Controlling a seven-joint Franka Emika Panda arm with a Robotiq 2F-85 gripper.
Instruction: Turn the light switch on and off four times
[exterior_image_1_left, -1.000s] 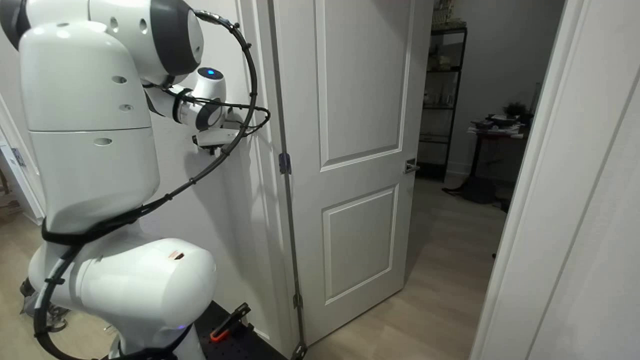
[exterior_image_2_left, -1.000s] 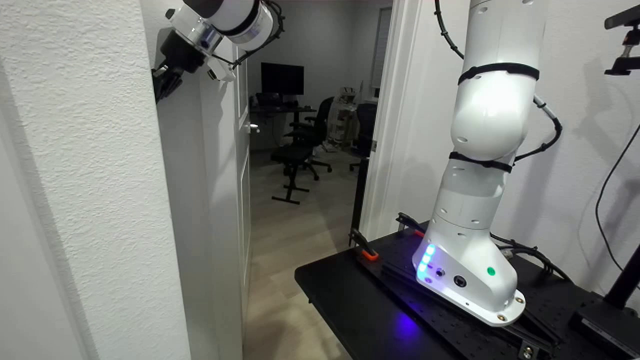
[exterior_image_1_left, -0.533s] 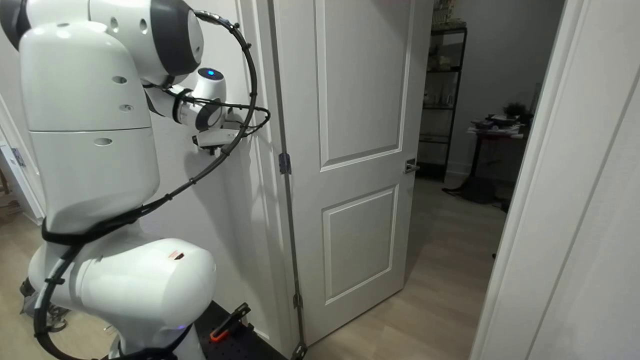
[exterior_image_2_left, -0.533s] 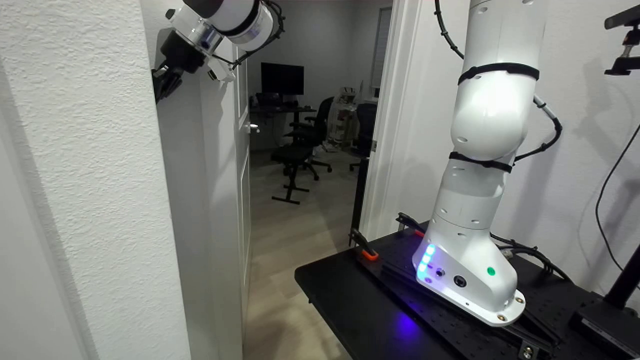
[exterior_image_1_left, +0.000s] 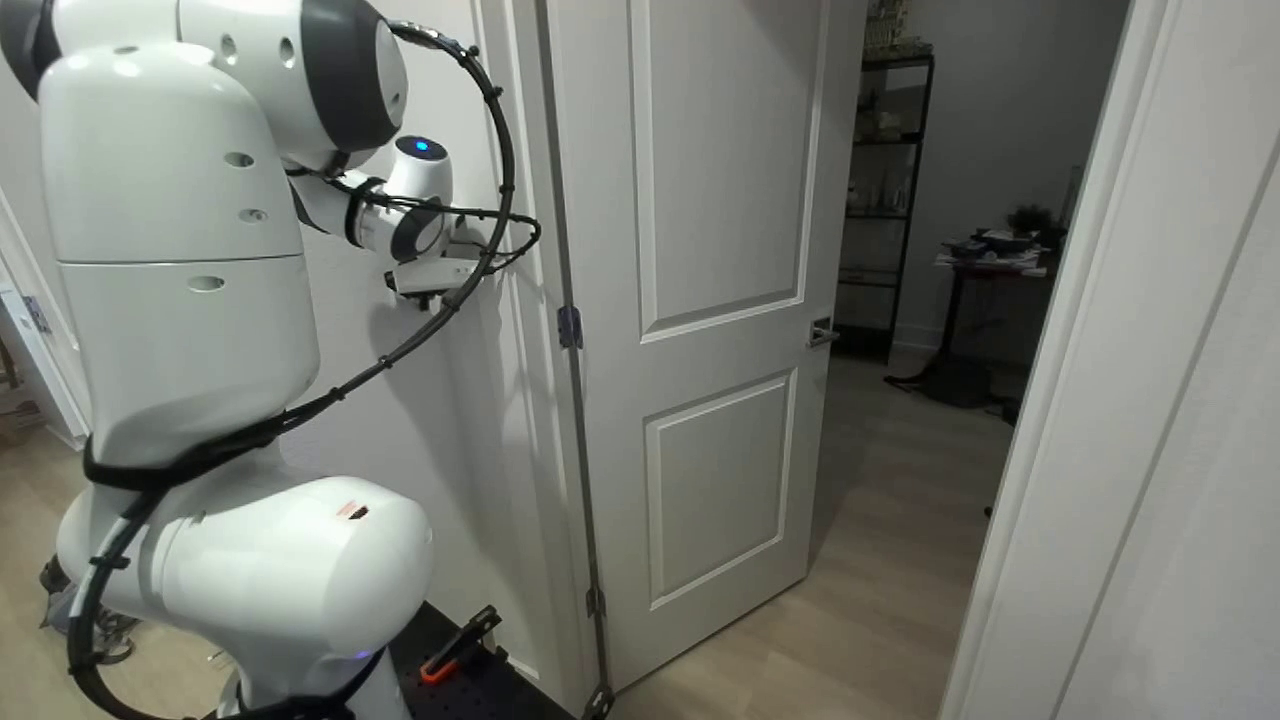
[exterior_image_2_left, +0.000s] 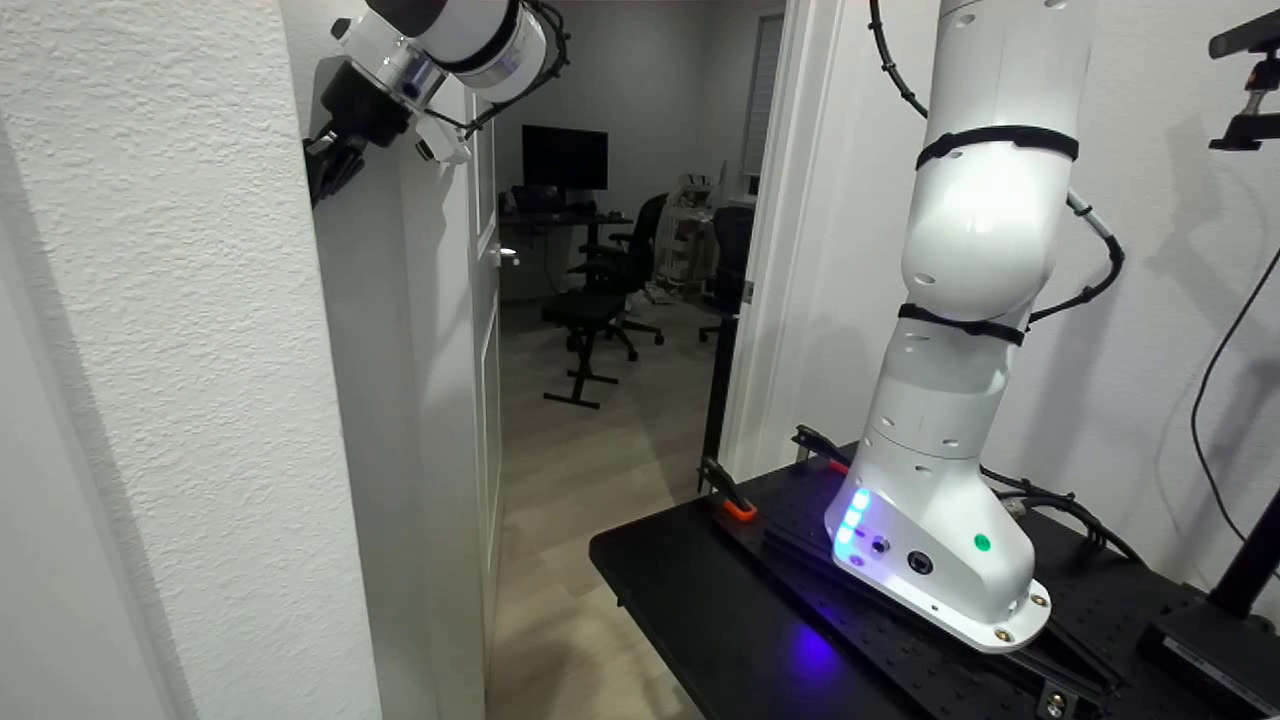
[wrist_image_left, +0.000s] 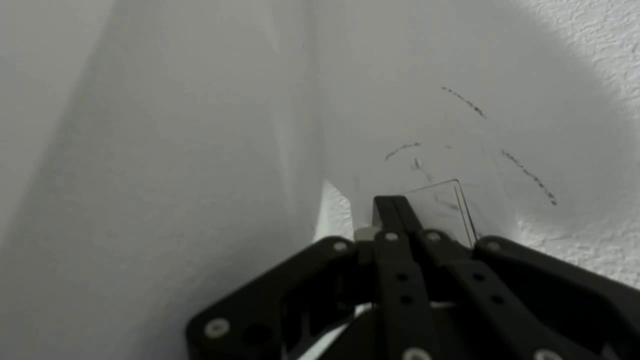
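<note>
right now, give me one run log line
jaws: shut, at light switch plate | contact: cannot tell | switch position: cannot tell | panel door: open

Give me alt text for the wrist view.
Black gripper, shut, pointing up from the bottom edge at what looks like the switch plate on a pale wall; contact can't be judged. The gripper covers part of the plate, leaving its upper right corner showing, and dark scuffs mark the wall above.
</note>
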